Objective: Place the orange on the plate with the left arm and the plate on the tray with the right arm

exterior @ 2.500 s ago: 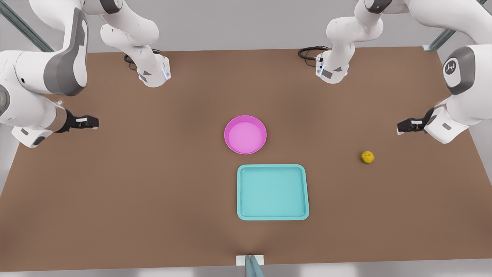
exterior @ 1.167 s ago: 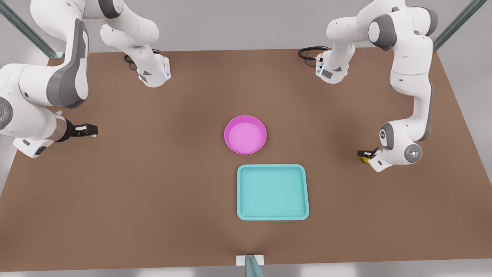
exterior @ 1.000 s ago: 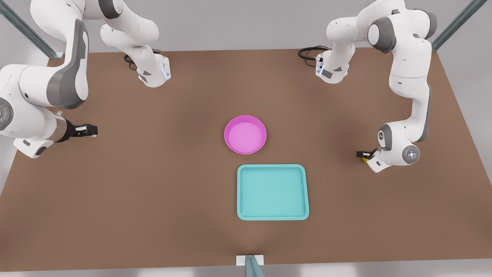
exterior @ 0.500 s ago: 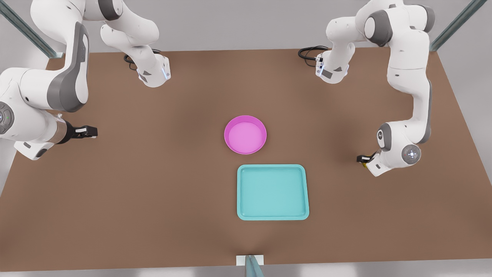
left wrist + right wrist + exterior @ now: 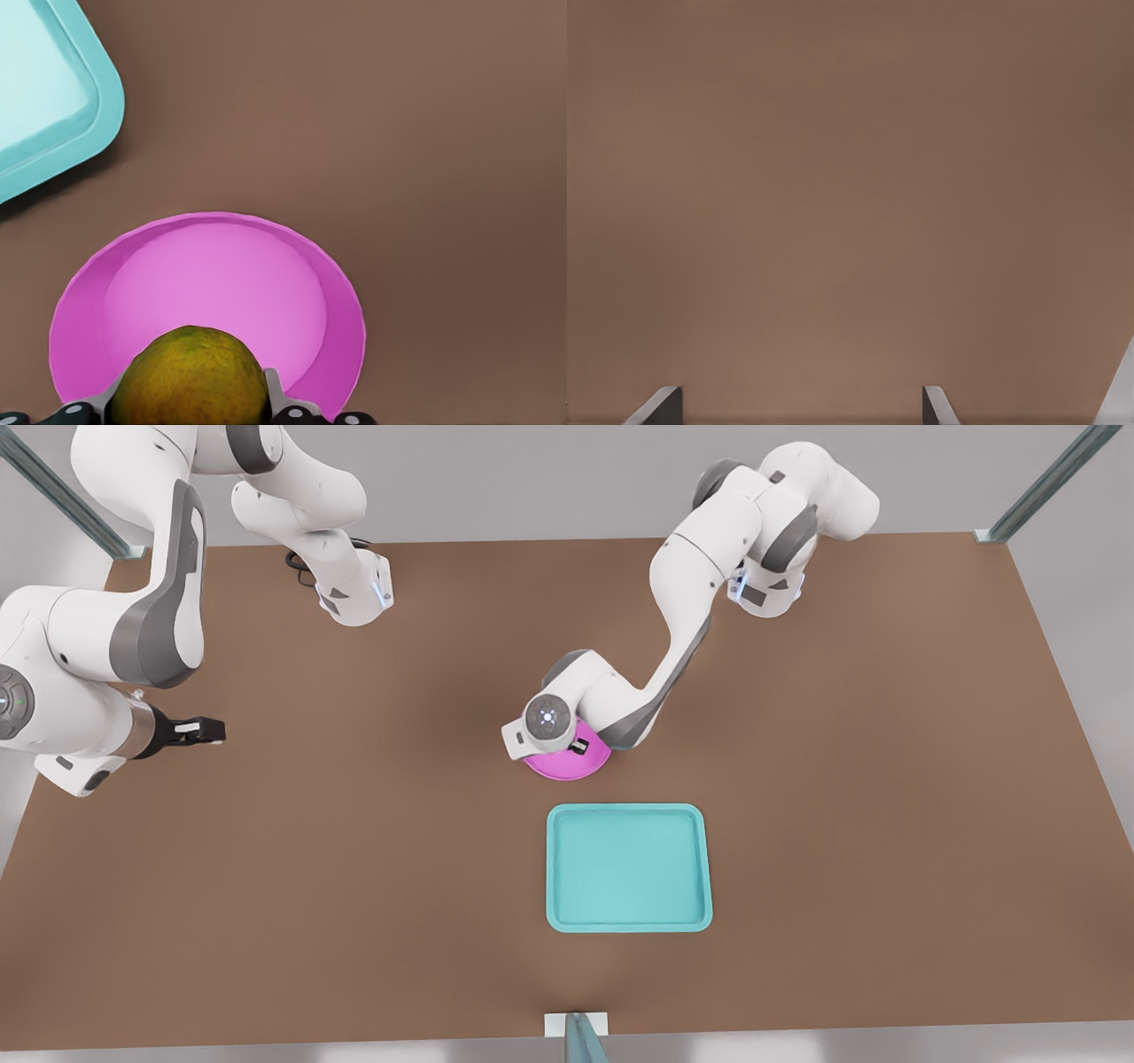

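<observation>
I am looking down at the brown table (image 5: 266, 868). The teal tray (image 5: 628, 867) is lying near the middle of the table's edge with the small post, and it is holding nothing. The pink plate (image 5: 567, 769) is sitting just beside it, toward the table's middle, not touching it. My left gripper (image 5: 579, 746) is hanging over the plate, jaws pinching the orange (image 5: 190, 377) from both sides. My right gripper (image 5: 205, 731) is waiting by the side edge on the front view's left, jaws spread apart and holding nothing. I think I am doing the first step. Next I need to lower the orange and let go.
</observation>
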You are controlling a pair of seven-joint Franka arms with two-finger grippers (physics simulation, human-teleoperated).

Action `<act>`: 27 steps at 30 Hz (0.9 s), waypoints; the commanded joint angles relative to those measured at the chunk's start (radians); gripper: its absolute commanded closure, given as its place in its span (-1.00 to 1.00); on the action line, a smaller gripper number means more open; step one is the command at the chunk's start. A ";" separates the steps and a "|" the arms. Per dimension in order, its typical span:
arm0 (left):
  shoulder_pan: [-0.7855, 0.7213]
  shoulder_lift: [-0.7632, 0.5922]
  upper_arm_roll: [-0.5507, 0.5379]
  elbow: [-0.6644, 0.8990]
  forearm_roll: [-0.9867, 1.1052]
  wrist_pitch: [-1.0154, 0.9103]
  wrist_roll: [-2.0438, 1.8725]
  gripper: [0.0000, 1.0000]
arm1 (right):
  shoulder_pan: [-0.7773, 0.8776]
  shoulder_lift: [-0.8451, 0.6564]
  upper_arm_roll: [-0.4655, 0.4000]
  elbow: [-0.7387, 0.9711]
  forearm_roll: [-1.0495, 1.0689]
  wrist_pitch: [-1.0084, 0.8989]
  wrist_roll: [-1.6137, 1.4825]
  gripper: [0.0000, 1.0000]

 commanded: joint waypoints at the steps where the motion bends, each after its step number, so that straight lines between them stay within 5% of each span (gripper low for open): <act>1: -0.003 0.009 -0.004 -0.003 -0.004 0.002 -0.641 -1.00 | 0.000 -0.001 0.000 -0.001 0.001 0.000 -0.001 -1.00; 5: 0.003 0.002 0.002 -0.004 0.005 -0.009 -0.626 -1.00 | 0.020 0.059 0.003 -0.067 0.020 -0.039 0.009 -1.00; 7: 0.135 -0.199 0.079 0.010 -0.009 -0.351 -0.347 -1.00 | 0.158 0.200 0.006 -0.091 0.106 0.021 0.009 -1.00; 8: 0.264 -0.319 0.088 0.011 0.000 -0.516 -0.172 -1.00 | 0.207 0.258 0.007 -0.094 0.152 0.107 0.028 -1.00; 11: 0.316 -0.399 0.443 0.141 0.000 -0.702 0.209 -1.00 | 0.310 0.338 0.023 -0.265 0.399 0.538 0.193 -1.00; 13: 0.319 -0.416 0.483 0.141 0.003 -0.702 0.196 -1.00 | 0.413 0.392 0.024 -0.305 0.487 0.721 0.266 -1.00; 14: 0.394 -0.448 0.443 0.125 0.002 -0.690 0.207 -1.00 | 0.448 0.405 0.024 -0.317 0.537 0.750 0.269 -1.00; 15: 0.613 -0.524 0.162 0.045 0.029 -0.523 0.202 -1.00 | 0.486 0.407 0.024 -0.352 0.605 0.819 0.269 -1.00; 16: 0.638 -0.658 0.052 -0.159 0.227 -0.391 0.221 -1.00 | 0.531 0.407 0.024 -0.374 0.655 0.880 0.269 -1.00; 19: 0.647 -0.657 0.058 -0.124 0.246 -0.466 0.304 -1.00 | 0.630 0.386 0.026 -0.466 0.754 1.037 0.256 -1.00; 22: 0.647 -0.623 0.055 -0.067 0.230 -0.471 0.311 -1.00 | 0.635 0.267 0.033 -0.581 0.754 1.035 0.238 -1.00; 27: 0.646 -0.615 0.051 -0.067 0.221 -0.500 0.307 -1.00 | 0.658 0.301 0.042 -0.576 0.754 1.037 0.227 -1.00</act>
